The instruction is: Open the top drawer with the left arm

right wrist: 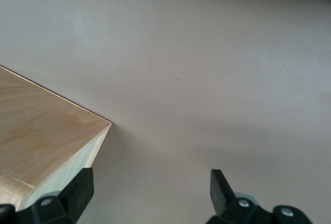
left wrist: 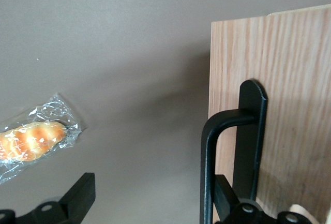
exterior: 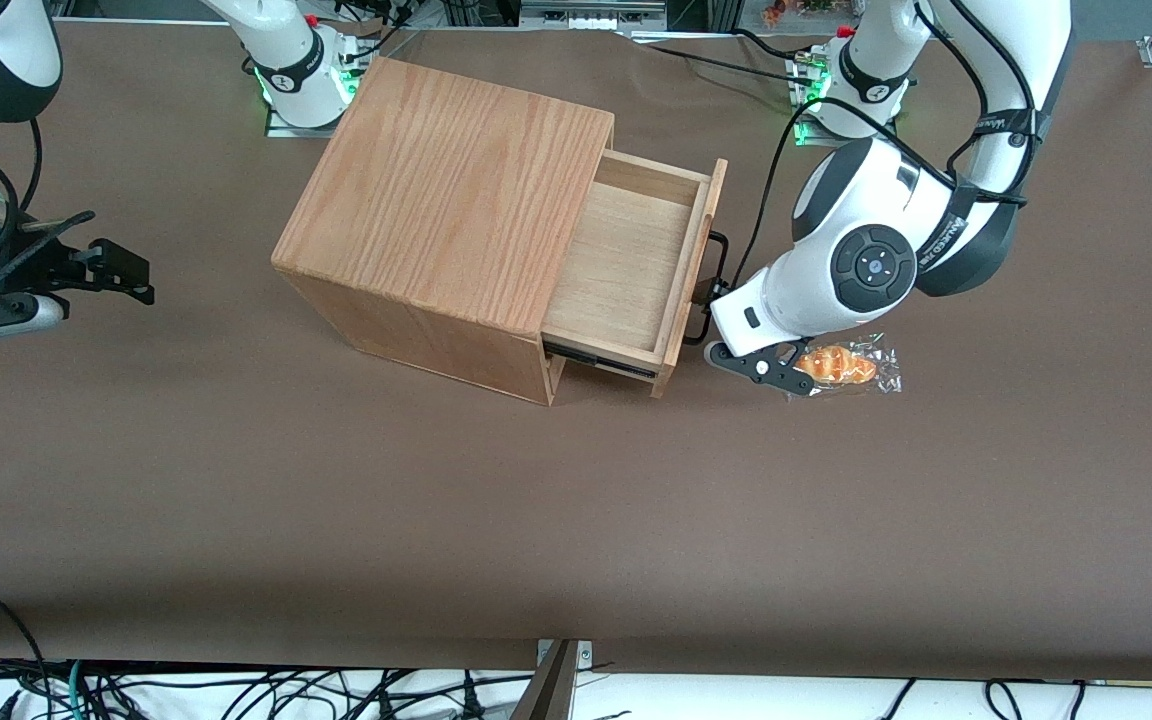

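- One wrapped pastry [exterior: 841,365] is lying on the brown table [exterior: 336,520] nearest the front camera, just beside the gripper; it is playing no part in the job.
- Gripper [exterior: 714,322] of the left arm [exterior: 861,265] is sitting raised at the drawer front. Fingers are standing apart: one finger [left wrist: 235,206] is reaching inside the loop of the black bar handle [left wrist: 209,151], the other finger [left wrist: 77,198] is hanging clear over bare table. Hooking, not pinching, looks to be the reason for this pose.
- Top drawer [exterior: 636,265] is standing well pulled out of the wooden box [exterior: 446,190], toward the working arm's end, its bare floor showing. I judge the opening as nearly or fully done.
- Box is sitting square on the table, apparently heavy enough to be staying put under the pull.
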